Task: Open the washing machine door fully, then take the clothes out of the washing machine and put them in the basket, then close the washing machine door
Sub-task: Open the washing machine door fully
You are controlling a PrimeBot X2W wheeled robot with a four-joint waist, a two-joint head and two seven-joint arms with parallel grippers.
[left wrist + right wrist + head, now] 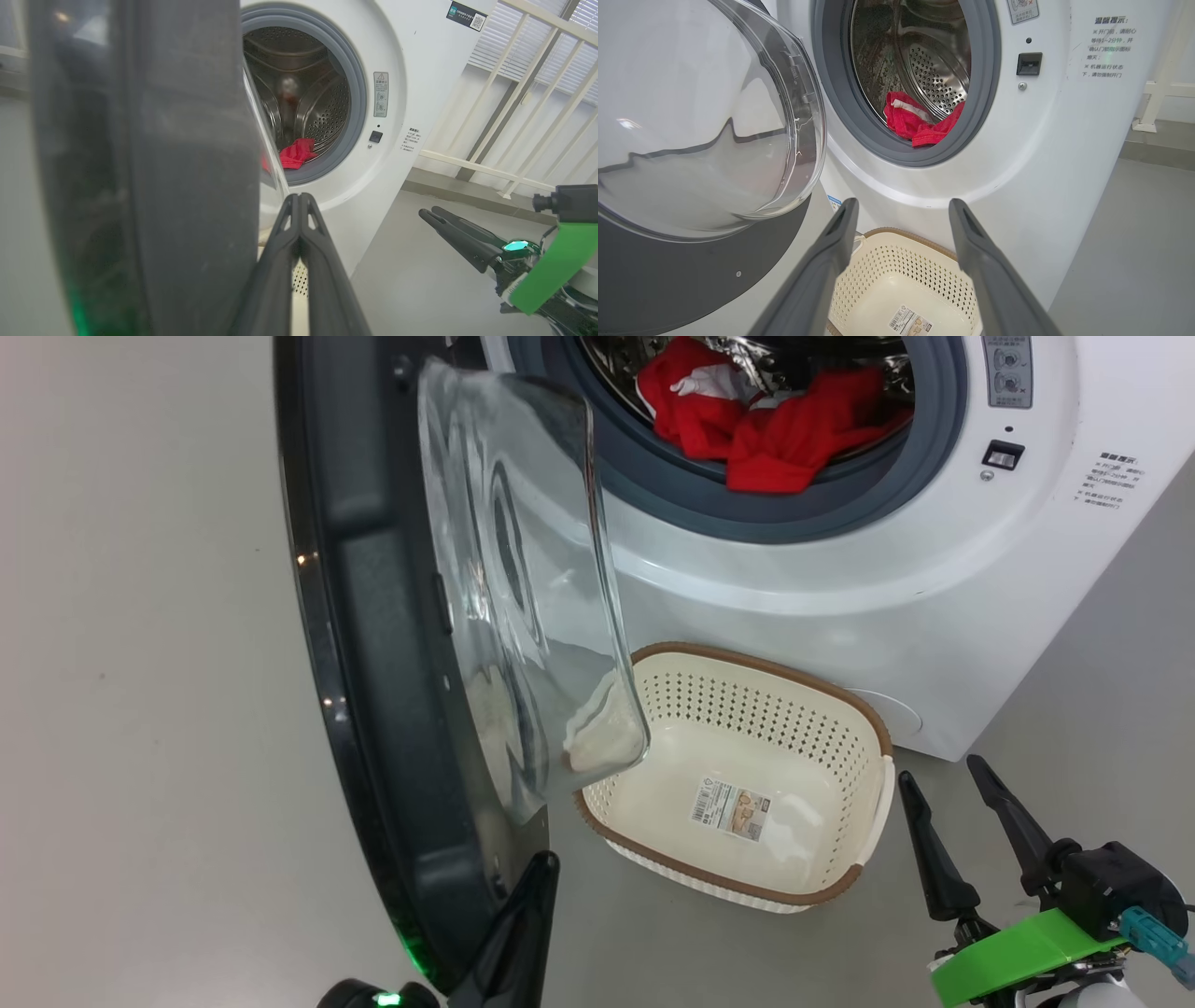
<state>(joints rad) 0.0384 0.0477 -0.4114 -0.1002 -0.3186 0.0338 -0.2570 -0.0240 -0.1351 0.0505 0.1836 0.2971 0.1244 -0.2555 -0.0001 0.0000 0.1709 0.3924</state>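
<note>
Left gripper (299, 205): two dark fingers pressed together at the tips, pinching nothing. Tips sit just beside the lower edge of the washing machine door (373, 616), on its inner side; whether they touch it cannot be told. Right gripper (941, 770): fingers spread wide apart, free of any object, low over the grey floor (140, 709) just to the right of the basket (747, 658) and pointing toward the washing machine (840, 569). A green band (1018, 957) wraps the right wrist behind the fingers. In the right wrist view the basket's near part shows in the gap between the two spread fingers, below the drum opening. The basket stands on the floor just in front of the machine, under the opening, brown rim up, and a label sticker (730, 809) is on its cream bottom. The door is swung open, standing out from the machine front and nearly edge-on to the head camera; its clear glass bowl (523, 569) bulges toward the opening and overlaps the basket's left corner in the head view. The clothes (784, 439), red with white parts, lie inside the machine at the low front of the steel drum (934, 70), one red fold hanging onto the grey gasket (653, 485). Right of the opening on the white front are a small dark latch socket (1003, 455) and printed text. Beyond the machine in the left wrist view is a white railing (514, 93).
</note>
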